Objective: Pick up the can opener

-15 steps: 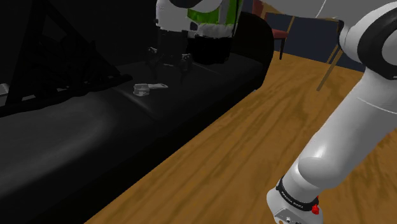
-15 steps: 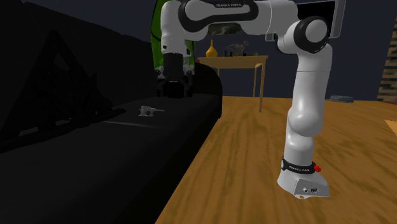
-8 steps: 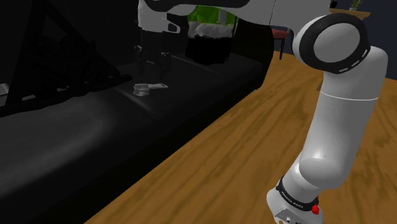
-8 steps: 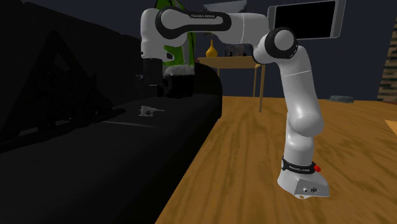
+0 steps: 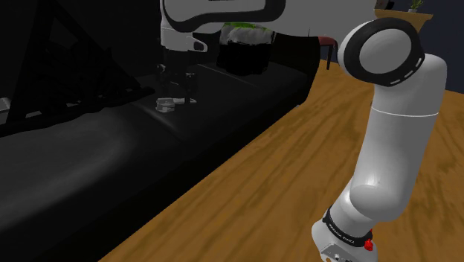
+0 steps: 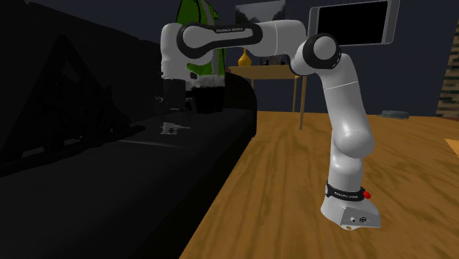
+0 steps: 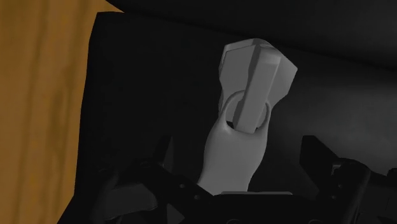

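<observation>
step: lower onto can opener (image 7: 245,121) | jaws spread, straddle handle, no contact | tip: drop straight twd sofa (image 5: 111,156) seat, centred, then close across narrow handle

In the shoulder view, the can opener (image 5: 164,105) is partly covered by the gripper (image 5: 177,91) directly above it. The upper links of the arm (image 5: 394,134) are cut off by the top edge, and the arm's base (image 5: 343,238) by the bottom edge. In the wrist view, the near end of the can opener's handle is hidden behind the gripper body. In the second exterior view, the can opener's parts are too small to be told apart.
</observation>
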Controlling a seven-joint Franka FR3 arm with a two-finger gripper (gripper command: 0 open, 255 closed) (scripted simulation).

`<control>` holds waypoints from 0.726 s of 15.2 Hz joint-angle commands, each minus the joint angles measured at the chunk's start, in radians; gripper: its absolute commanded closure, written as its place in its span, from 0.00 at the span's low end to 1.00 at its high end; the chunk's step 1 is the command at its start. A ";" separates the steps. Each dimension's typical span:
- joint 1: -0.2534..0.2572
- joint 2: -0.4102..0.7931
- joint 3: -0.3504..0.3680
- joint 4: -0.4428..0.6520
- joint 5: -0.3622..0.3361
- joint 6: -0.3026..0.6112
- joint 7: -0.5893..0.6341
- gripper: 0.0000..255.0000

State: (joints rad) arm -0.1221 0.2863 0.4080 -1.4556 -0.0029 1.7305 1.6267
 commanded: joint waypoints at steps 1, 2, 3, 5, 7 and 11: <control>-0.002 -0.005 0.000 -0.020 0.002 0.015 -0.001 0.00; -0.001 -0.005 0.000 -0.018 0.002 0.014 0.000 1.00; -0.001 -0.004 0.000 -0.018 0.002 0.014 0.000 1.00; -0.001 -0.004 0.000 -0.017 0.002 0.013 0.000 1.00; -0.001 -0.004 0.000 -0.017 0.001 0.013 0.000 1.00; -0.002 -0.005 0.000 -0.019 0.002 0.015 -0.001 1.00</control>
State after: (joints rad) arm -0.1236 0.2820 0.4076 -1.4724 -0.0016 1.7450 1.6261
